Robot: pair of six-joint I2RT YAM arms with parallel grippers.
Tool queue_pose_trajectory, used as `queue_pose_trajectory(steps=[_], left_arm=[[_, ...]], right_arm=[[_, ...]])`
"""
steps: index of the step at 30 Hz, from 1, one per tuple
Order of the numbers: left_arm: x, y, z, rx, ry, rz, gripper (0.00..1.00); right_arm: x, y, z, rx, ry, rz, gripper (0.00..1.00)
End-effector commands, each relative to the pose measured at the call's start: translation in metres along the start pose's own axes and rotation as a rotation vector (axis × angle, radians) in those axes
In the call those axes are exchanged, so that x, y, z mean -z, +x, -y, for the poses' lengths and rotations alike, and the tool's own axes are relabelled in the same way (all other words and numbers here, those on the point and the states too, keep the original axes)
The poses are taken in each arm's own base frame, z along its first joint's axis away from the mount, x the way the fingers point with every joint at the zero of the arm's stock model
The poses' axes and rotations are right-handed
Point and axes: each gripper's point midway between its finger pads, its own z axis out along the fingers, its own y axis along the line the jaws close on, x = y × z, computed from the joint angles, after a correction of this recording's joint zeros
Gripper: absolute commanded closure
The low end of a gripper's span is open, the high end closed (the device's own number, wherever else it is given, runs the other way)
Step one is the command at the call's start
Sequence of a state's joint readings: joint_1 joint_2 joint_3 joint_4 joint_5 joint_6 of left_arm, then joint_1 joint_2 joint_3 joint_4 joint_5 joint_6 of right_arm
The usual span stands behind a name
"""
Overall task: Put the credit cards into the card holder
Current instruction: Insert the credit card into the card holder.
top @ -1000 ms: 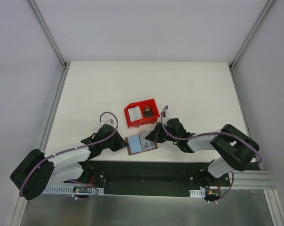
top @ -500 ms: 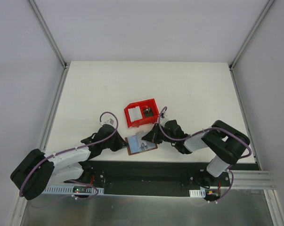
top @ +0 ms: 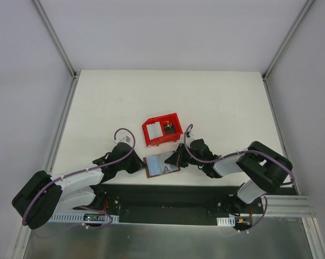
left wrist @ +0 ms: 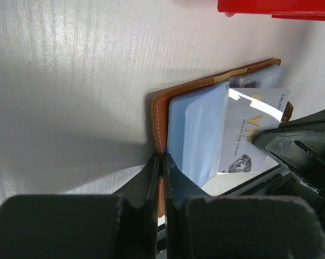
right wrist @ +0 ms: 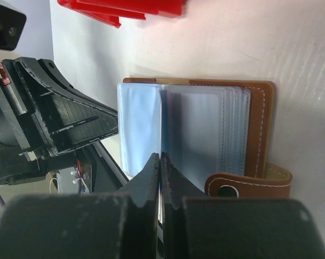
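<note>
The brown card holder (top: 159, 165) lies open near the table's front edge, its pale blue plastic sleeves (left wrist: 197, 132) fanned up. My left gripper (top: 142, 166) is shut on the holder's brown cover edge (left wrist: 162, 108) and pins it. My right gripper (top: 177, 160) is shut on a white credit card (left wrist: 248, 129) printed "VIP", which sits partly between the sleeves. In the right wrist view the gripper (right wrist: 160, 157) holds the card edge-on against the sleeves (right wrist: 140, 129), with the holder's cover and clasp strap (right wrist: 259, 124) to the right. Another whitish card (top: 154, 129) lies in the red bin.
The red plastic bin (top: 161, 141) stands just behind the holder, holding the whitish card and a dark object (top: 170, 128). Its edge shows in the left wrist view (left wrist: 275, 6) and the right wrist view (right wrist: 124, 8). The black base plate (top: 162, 197) borders the table's front edge.
My right gripper moved left toward the holder with the card, then eased slightly right. The card now lies lower among the sleeves. The left arm has not moved.
</note>
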State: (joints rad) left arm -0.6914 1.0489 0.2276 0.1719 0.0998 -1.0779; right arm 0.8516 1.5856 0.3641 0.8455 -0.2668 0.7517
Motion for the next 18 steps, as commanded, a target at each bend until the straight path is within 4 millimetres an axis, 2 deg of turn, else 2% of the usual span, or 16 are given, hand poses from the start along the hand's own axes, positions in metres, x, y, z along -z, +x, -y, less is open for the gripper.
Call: queue_pose_trajectory(steps=[1, 15, 18], left_arm=[[0.000, -0.003, -0.008, -0.009, -0.037, 0.012, 1.00], [0.000, -0.003, -0.006, -0.012, -0.032, 0.008, 1.00], [0.000, -0.004, -0.006, -0.014, -0.032, 0.010, 1.00]], right_arm=[[0.006, 0.003, 0.009, 0.010, 0.048, -0.005, 1.00], [-0.007, 0.014, -0.004, -0.033, 0.001, -0.087, 1.00], [-0.012, 0.018, -0.011, -0.018, -0.016, -0.102, 1.00]])
